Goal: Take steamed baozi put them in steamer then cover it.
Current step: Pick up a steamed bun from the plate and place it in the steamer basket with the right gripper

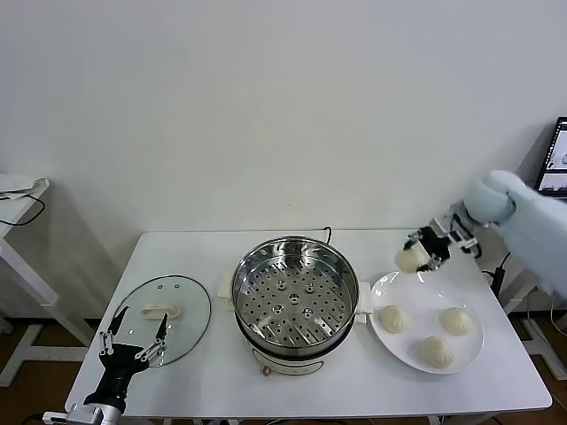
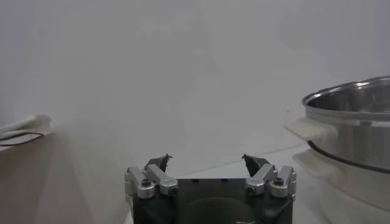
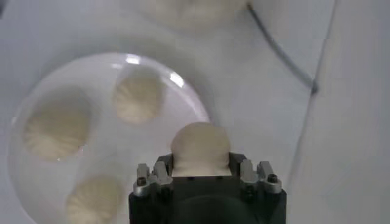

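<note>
Between the closed fingers of the right pincer [image 1: 422,251] one steamed baozi [image 1: 410,258] was gripped and held in the air, above the far-left rim of the white plate [image 1: 468,350]. Seen from the right wrist, the bun [image 3: 200,146] was clamped on both sides by the fingers [image 3: 156,173], its domed top standing out past them. Just below the pincer, three more baozi were left on the plate: one [image 1: 392,318] nearest the steamer, one [image 1: 456,320] on the side away from it, and one [image 1: 437,351] toward the near edge of the table [image 1: 204,376]. To the pincer's left and lower, the steamer [image 1: 295,301] was set at the middle of the table, its perforated tray uncovered, with nothing on it, and its white handle close beside the plate. Farther off, beyond the steamer, the cover [image 1: 162,319] was laid flat on the table, its white handle turned upward. At the near left corner, by the cover's near edge, the left pincer [image 1: 134,344] was held idle with its fingers spread wide, nothing between them.
</note>
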Available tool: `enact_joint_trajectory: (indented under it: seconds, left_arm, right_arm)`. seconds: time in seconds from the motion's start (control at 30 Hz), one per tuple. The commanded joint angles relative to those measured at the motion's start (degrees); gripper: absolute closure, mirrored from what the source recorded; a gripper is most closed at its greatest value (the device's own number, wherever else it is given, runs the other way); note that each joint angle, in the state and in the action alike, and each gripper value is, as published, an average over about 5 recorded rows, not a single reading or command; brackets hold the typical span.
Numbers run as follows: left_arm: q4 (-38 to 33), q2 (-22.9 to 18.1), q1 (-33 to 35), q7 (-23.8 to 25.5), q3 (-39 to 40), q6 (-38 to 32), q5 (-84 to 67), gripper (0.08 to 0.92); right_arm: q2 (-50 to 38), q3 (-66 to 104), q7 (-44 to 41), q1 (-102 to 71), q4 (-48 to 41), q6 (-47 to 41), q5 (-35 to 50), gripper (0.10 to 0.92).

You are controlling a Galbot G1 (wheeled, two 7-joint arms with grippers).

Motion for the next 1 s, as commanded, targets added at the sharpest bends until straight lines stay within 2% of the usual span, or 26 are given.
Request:
enact_joint_trajectory:
  seconds: [0.03,0.27,0.5,0.73,1.0]
  left_arm:
    - [-0.1,0.0,0.3,0.1,-0.5,0.1,-0.1,0.177]
    - [-0.1,0.0,0.1,0.3,-1.1,0.3,-0.3,0.177]
    - [0.2,0.3,-0.4,0.6,-2.3,0.5,-0.9,0.177]
    - [1.0,0.4,-0.7,1.1,-3.6,0.7,-1.6,0.177]
    - [2.2,0.5,-1.1,1.5,-4.5,0.6,-1.9,0.177]
  right_arm:
    - [6.0,-20.0,-1.7,27.0,12.4,11.7,8.5,0.414]
    - [18.4,-24.0,0.7,30.5,11.2,17.0,6.6,0.414]
    - [26.1,-23.2,2.2,24.1,6.0,18.8,0.7,0.414]
    - [30.4,-19.3,2.9,14.9,-1.6,20.2,-4.8,0.414]
    - [33.9,-17.0,4.0,7.5,-9.4,20.7,-7.2,0.414]
